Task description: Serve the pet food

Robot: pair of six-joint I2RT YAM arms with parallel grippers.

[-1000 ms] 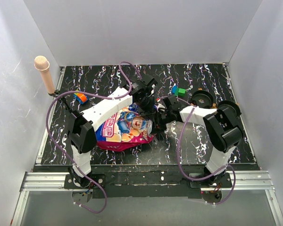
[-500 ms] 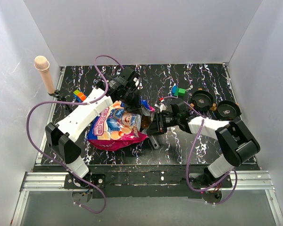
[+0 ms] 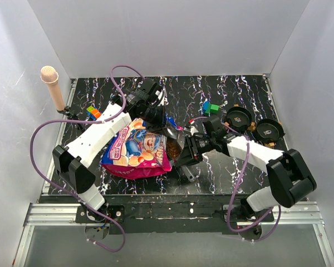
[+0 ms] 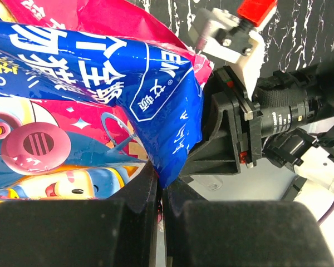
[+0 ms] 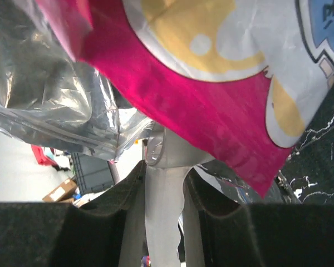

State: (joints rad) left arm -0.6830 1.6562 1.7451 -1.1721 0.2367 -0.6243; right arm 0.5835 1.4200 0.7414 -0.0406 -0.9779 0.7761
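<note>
While the left fingers (image 4: pixel 155 193) pinch the bag's (image 3: pixel 136 149) lip and the right fingers (image 5: pixel 138 181) clamp a scoop (image 5: pixel 164 167) at its mouth, the bag lies on the bench (image 3: pixel 211 89). If the lip slips, the mouth could collapse and spill kibble (image 3: pixel 172 149) short of the bowls (image 3: pixel 239 117).

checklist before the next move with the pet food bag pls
1. Left gripper shut on the bag edge, holding it up: ok.
2. Bag mouth open, kibble showing: ok.
3. Right gripper shut on the white handle: ok.
4. Handle's far end loaded with kibble: cannot tell, hidden by the bag.
5. Black bowls upright, apart from the bag, to its right: ok.
</note>
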